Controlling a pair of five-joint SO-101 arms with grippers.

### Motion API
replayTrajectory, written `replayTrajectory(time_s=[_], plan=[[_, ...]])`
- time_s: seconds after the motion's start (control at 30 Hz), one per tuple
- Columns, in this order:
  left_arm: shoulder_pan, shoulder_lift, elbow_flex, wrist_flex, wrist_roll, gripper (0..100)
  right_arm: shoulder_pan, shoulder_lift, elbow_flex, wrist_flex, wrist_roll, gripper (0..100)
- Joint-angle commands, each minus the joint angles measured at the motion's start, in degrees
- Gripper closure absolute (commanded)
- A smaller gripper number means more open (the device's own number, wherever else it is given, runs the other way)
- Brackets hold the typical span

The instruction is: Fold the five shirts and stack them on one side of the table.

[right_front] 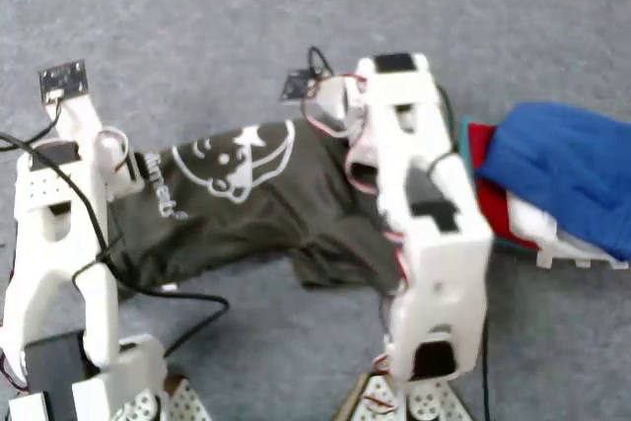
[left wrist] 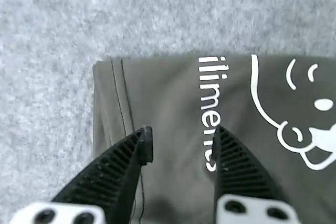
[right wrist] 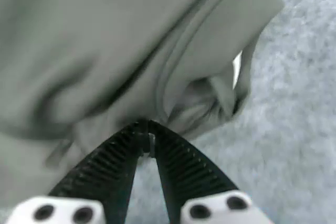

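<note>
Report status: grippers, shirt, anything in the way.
Left gripper open over dark shirt hem. Right gripper shut on dark shirt fabric. Folded pile off to the side, not blocking.

The left arm (right_front: 61, 244) is seen stretched forward from its base with the wrist bent downward. The left hand (left wrist: 181, 142) is held open, its two ribbed black fingers (left wrist: 241, 171) set well apart and pointed down. The right arm (right_front: 419, 194) is raised higher and folded at the elbow, the wrist tipped down ahead of it. The right hand (right wrist: 145, 132) is closed, fingertips pressed together, and a fold of the dark shirt (right wrist: 105, 51) is pinched at the tips.
</note>
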Motion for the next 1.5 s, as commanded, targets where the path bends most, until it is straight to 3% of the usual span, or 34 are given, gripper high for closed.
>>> replayTrajectory(time_s=[0.0,0.17,0.27,0.53,0.7,0.87,1.07,1.27,1.47], plan=[[0.2,-0.1,2.6,-4.4,0.4,81,-0.5,7.3,-13.7,0.4,-3.6,99.4],[0.3,0.7,12.1,-19.0,0.5,81,3.8,16.7,-29.5,1.0,-4.7,99.4],[0.1,4.0,14.8,-23.7,0.6,81,6.1,20.7,-38.1,3.9,-4.4,99.4],[-1.8,14.0,2.5,-13.5,0.4,87,9.3,27.7,-56.0,18.8,1.2,99.4],[-1.4,18.3,-6.6,-5.2,0.4,88,8.9,24.2,-60.4,19.0,0.6,99.4],[-1.3,16.0,-15.4,4.9,0.1,88,5.8,14.6,-55.3,18.9,-0.7,99.4],[0.6,14.9,-14.2,5.7,-2.9,88,-0.2,10.2,-53.2,18.2,-3.5,99.4],[2.7,14.5,-5.7,1.5,-3.2,88,-3.4,18.2,-47.7,10.8,-6.6,99.4],[1.7,14.4,-0.7,0.8,-3.5,88,-5.0,20.6,-52.1,19.1,-9.9,99.4]])
